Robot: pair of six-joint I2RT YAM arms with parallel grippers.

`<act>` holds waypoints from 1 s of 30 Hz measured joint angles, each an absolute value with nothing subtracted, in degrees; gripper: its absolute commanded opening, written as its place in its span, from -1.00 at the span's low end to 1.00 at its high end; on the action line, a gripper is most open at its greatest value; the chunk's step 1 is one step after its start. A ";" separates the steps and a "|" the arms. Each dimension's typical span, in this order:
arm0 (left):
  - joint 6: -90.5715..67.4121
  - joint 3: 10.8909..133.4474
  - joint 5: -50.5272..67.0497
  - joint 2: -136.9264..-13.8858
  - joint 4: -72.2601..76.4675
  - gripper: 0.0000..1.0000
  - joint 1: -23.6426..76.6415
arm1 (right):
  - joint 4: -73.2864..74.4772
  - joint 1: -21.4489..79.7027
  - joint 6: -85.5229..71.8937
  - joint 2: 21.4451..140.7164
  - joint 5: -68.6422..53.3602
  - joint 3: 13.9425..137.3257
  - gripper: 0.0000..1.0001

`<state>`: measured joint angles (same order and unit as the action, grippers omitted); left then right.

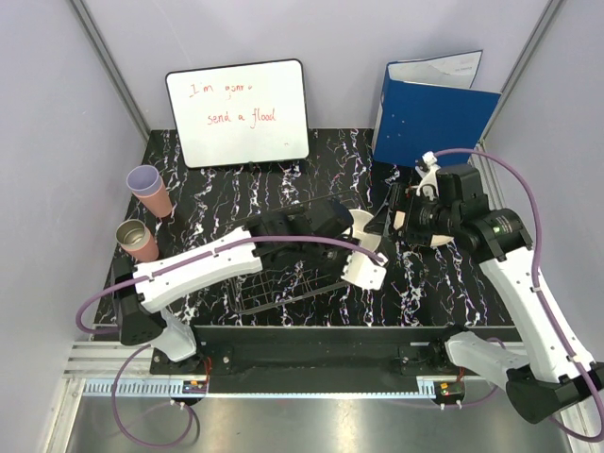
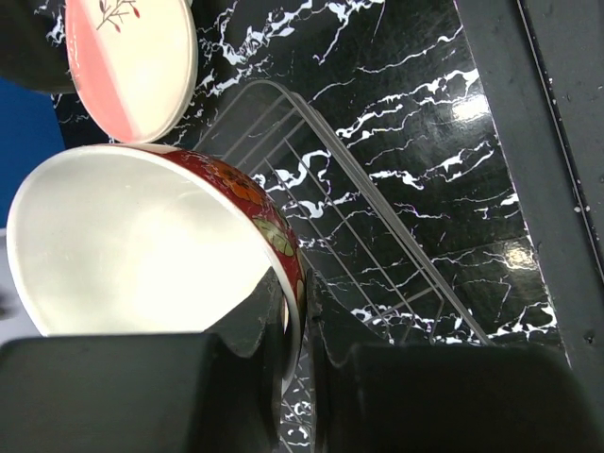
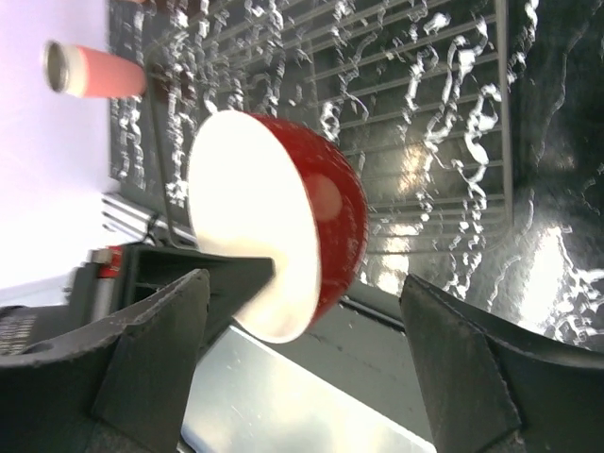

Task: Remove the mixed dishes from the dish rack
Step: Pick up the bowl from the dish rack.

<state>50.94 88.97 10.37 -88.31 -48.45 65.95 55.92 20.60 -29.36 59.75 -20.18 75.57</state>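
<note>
The left gripper [image 2: 291, 326] is closed narrow on the rim of the small round bowl [image 2: 142, 245], which is cream inside and red-brown with a leaf pattern outside. One finger sits inside the wall and the other outside, a rim pinch that suits a dish too wide to span. The bowl hangs tilted on its side above the low grey wire dish rack [image 1: 283, 291], near the rack's right-hand end, probably so it can travel out to the black white-veined tabletop [image 1: 444, 274]. The right gripper [image 3: 302, 280] faces the bowl with its jaws spread wide and nothing between them, as if ready to receive it. Past the rack's corner, outside the wire, a round cream-pink plate [image 2: 132, 57] with a twig drawing shows. Whether it lies flat I cannot tell. A pink tumbler [image 1: 139, 241] and a lavender tumbler [image 1: 146, 181] stand upright well left of the rack, seemingly already unloaded.
</note>
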 measured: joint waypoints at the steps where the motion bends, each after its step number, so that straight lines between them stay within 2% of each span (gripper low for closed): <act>1: 51.07 89.01 10.57 -88.36 -48.45 -1.00 65.82 | 56.29 21.08 -29.28 59.75 -19.86 75.26 0.74; 8: 51.09 89.19 11.42 -88.88 -48.49 -1.00 65.32 | 56.99 22.68 -28.34 60.84 -16.43 71.99 0.63; 14: 51.05 89.32 12.10 -89.01 -48.53 -1.00 65.34 | 56.84 23.44 -27.46 63.46 -13.69 71.31 0.29; 18: 51.00 89.45 12.29 -89.01 -48.47 -1.00 65.41 | 56.40 23.88 -27.00 65.21 -12.53 71.33 -0.05; 19: 50.96 89.45 12.25 -89.03 -48.51 -1.00 65.45 | 56.03 24.08 -27.03 65.60 -12.56 71.33 -0.25; 22: 50.68 89.45 12.21 -89.25 -48.51 -1.00 65.60 | 54.92 24.99 -27.14 66.54 -12.91 71.35 -0.59; 23: 50.57 89.45 12.10 -89.41 -48.49 -1.00 65.69 | 54.72 25.26 -26.98 66.74 -12.88 71.35 -0.84; 24: 50.65 89.45 12.05 -89.45 -48.36 -1.00 65.80 | 54.83 25.36 -26.63 66.94 -12.47 71.35 -1.00; 30: 51.59 90.08 12.05 -89.47 -47.81 -1.00 66.74 | 56.05 26.22 -23.16 68.42 -10.55 71.31 -1.00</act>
